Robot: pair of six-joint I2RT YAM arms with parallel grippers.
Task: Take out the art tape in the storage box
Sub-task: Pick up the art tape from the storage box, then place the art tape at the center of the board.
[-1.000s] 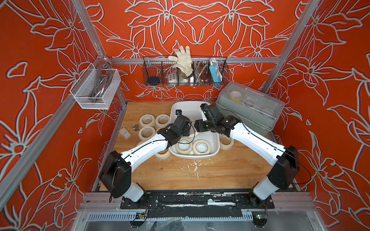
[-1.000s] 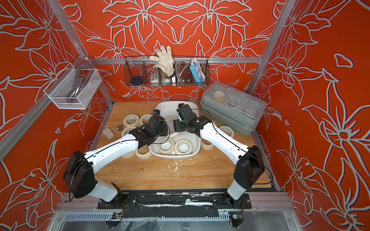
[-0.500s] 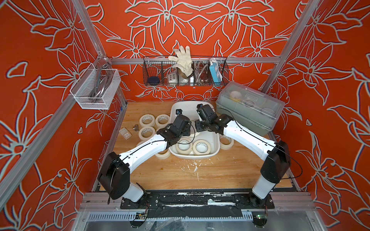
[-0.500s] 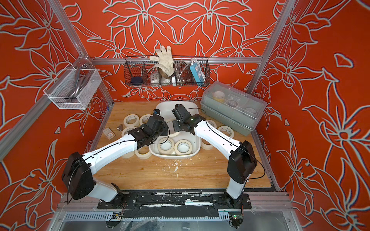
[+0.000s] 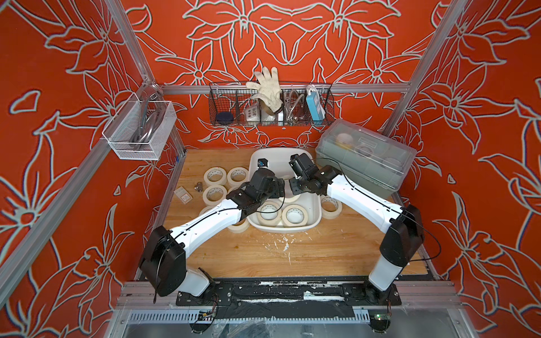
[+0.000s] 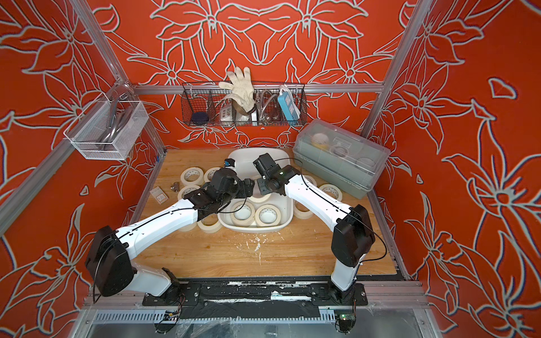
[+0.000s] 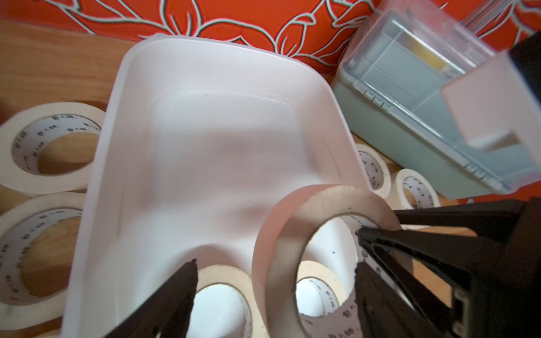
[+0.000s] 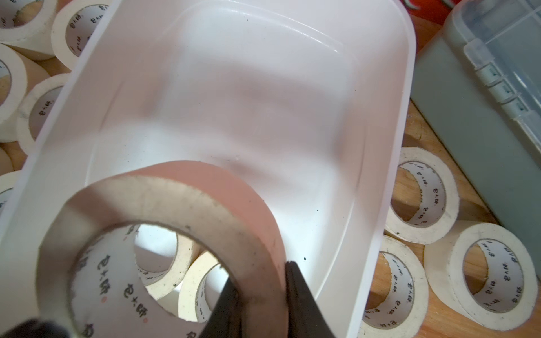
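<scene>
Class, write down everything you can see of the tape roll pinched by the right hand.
The held roll is a cream, paper-like ring with a white core printed with dark marks. It stands on edge above the storage box, over flat rolls inside. The right hand is shut on its wall, one finger in the core, one outside. The left hand is open beside it.

- storage box centred on the table.
- two art tape rolls flat in its 6 o'clock end; a third, tilted, at their 12.
- more art tape beside it at 9 and 3 o'clock.
- lidded box at 2 o'clock; wire basket on the wall at 12.
</scene>
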